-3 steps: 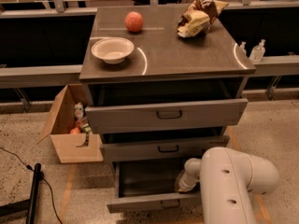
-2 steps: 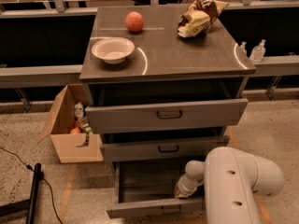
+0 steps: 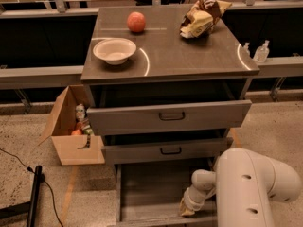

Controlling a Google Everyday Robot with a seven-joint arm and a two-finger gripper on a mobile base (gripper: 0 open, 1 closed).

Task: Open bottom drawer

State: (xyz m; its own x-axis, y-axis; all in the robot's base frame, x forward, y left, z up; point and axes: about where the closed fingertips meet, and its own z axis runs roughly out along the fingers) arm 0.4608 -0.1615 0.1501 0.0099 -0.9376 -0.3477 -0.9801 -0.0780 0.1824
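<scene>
The bottom drawer [image 3: 151, 188] of the grey cabinet stands pulled far out, and its bare grey inside shows below the middle drawer [image 3: 165, 151]. Its front panel lies along the lower edge of the picture, and its handle is not in sight. My white arm [image 3: 255, 188] reaches in from the lower right. The gripper [image 3: 186, 209] hangs at the drawer's front right corner, just inside the front panel.
The top drawer [image 3: 168, 116] is partly out and the middle one slightly. On the cabinet top sit a white bowl [image 3: 114, 50], a red-orange fruit [image 3: 136, 21] and a crumpled snack bag [image 3: 201, 16]. A cardboard box [image 3: 71, 129] stands left; a black pole [image 3: 34, 193] lies lower left.
The bottom drawer has slid further out toward the camera. My arm and gripper have drawn back with it, lower in the picture.
</scene>
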